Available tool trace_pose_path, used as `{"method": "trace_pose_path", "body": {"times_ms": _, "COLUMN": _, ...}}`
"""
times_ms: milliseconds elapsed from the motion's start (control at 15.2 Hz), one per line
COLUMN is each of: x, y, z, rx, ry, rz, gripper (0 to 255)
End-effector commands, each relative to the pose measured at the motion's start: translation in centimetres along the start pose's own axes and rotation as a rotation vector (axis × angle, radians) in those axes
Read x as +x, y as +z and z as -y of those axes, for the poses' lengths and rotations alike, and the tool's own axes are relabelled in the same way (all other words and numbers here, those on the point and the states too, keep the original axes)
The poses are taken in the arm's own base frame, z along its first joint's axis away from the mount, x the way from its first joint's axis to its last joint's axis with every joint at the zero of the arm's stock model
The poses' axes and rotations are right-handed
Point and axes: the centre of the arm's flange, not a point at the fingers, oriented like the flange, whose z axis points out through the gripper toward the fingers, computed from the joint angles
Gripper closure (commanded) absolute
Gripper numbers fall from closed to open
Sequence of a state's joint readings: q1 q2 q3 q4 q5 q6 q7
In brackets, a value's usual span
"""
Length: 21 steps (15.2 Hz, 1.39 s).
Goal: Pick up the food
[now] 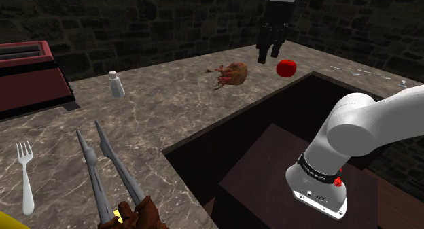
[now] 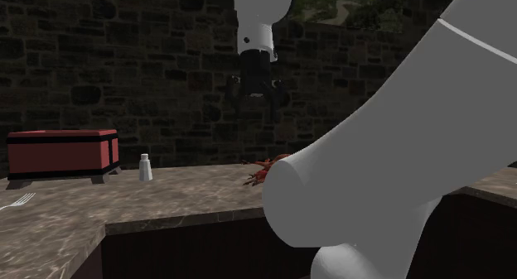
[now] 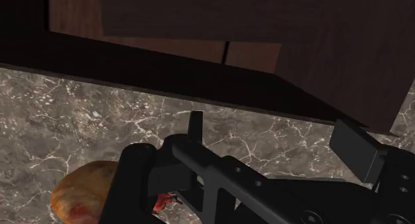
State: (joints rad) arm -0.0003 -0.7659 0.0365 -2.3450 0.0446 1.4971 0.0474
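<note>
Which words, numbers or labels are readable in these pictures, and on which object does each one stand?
No text is readable.
Dark band on the white arm: a line of small pale lettering, too small to read.

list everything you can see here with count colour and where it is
food lump: 1, brown and red, on the counter near the gripper
round fruit: 1, red, counter, beside the lump
shaker: 1, white, counter, near the red box
box: 1, dark red, shoulder view's left edge
fork: 1, silver, counter
knives: 2, grey blades, brown handles, beside the fork
counter: 1, grey marbled, around a dark brown recess
arm: 1, white
gripper: 1, black, open, above the counter
</note>
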Motion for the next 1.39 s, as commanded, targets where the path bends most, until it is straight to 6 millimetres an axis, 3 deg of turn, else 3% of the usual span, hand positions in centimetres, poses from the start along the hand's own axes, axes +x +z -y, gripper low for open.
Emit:
{"method": "trace_pose_path", "body": {"times_ms": 0, "x": 0.0, "y": 0.0, "z": 0.0, "rx": 0.000, "ry": 0.000, "rz": 0.000, "gripper": 0}}
{"method": "trace_pose_path", "body": {"times_ms": 660, "x": 8.6, "y": 4.6, "z": -8.1, "rx": -0.016, "ry": -0.401, "rz": -0.035, "gripper": 0}}
{"method": "trace_pose_path", "body": {"times_ms": 1320, "x": 19.8, "y": 8.8, "z": -12.2, "rx": -0.031, "ry": -0.802, "rz": -0.069, "gripper": 0}}
